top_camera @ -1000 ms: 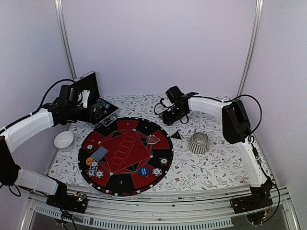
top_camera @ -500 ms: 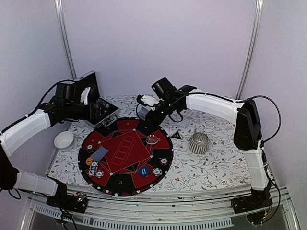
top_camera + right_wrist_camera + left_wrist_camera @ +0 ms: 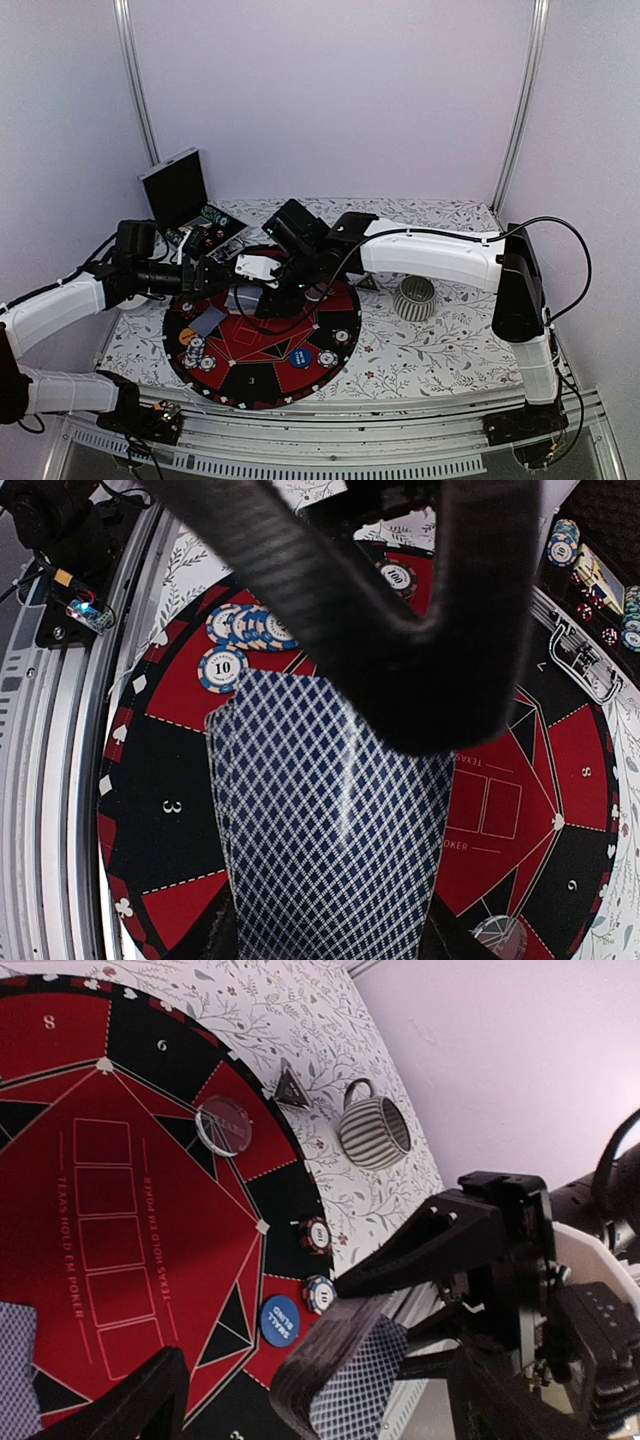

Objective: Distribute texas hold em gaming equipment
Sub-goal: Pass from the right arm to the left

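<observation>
one blue disc (image 3: 281,1320), "small blind"

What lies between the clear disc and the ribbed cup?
A small black triangular piece, between clear disc and ribbed cup, in the left wrist view.

The left arm (image 3: 60,305) and right arm (image 3: 430,255) look alike: smooth white shells cover the long links, with boxy black housings at the joints. Thin black cables (image 3: 580,243) loop loosely from joint to joint. Each arm ends in a squat black base (image 3: 520,425). The right arm's fingers (image 3: 440,660) are matt black, thick and curved, with fine layered ridges.
</observation>
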`<act>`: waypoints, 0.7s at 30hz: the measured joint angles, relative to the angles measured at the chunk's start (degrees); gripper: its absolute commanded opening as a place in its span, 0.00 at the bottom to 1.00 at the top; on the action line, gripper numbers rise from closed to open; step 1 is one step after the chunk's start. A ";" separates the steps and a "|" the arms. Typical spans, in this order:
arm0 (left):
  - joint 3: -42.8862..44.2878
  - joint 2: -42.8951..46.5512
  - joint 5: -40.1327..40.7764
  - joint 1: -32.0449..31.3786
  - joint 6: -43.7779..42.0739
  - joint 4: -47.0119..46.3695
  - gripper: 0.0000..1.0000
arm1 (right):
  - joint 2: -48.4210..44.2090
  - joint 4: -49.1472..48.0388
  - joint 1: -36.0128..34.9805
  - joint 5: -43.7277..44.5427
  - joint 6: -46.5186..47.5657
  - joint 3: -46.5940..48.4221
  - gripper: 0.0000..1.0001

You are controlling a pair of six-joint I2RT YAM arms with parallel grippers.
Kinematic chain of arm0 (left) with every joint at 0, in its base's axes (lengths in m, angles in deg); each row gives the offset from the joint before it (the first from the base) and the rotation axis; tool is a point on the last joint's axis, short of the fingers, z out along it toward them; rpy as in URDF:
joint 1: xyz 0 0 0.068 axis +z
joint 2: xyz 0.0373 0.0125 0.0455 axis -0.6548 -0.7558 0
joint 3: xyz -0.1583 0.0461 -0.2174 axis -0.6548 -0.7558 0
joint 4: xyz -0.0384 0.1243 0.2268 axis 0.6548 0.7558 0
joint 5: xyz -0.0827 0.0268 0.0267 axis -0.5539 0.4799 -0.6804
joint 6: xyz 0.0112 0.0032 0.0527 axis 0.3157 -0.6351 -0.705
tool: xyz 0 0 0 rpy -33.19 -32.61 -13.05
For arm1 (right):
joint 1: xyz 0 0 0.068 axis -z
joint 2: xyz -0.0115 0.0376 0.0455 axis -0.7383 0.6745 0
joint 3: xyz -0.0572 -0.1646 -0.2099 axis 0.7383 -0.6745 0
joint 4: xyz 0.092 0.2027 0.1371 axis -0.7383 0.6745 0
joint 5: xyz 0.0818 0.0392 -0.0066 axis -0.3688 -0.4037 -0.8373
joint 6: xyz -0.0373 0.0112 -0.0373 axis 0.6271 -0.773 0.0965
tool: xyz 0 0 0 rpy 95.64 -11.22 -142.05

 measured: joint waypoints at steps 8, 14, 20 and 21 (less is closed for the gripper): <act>-3.34 2.16 -3.58 -0.13 1.18 -3.41 0.79 | 0.00 -0.44 -0.07 -0.13 1.03 0.22 0.12; -4.61 0.46 -3.93 -1.22 1.09 -4.37 0.77 | 0.00 -0.81 -0.92 0.04 1.70 0.35 0.12; -4.79 -1.81 -3.78 -2.34 1.27 -6.29 0.68 | 0.00 -1.49 -2.01 0.76 2.97 0.55 0.12; -4.81 -2.08 -3.89 -2.73 1.46 -6.56 0.65 | 0.00 -1.60 -2.21 1.01 3.23 0.55 0.12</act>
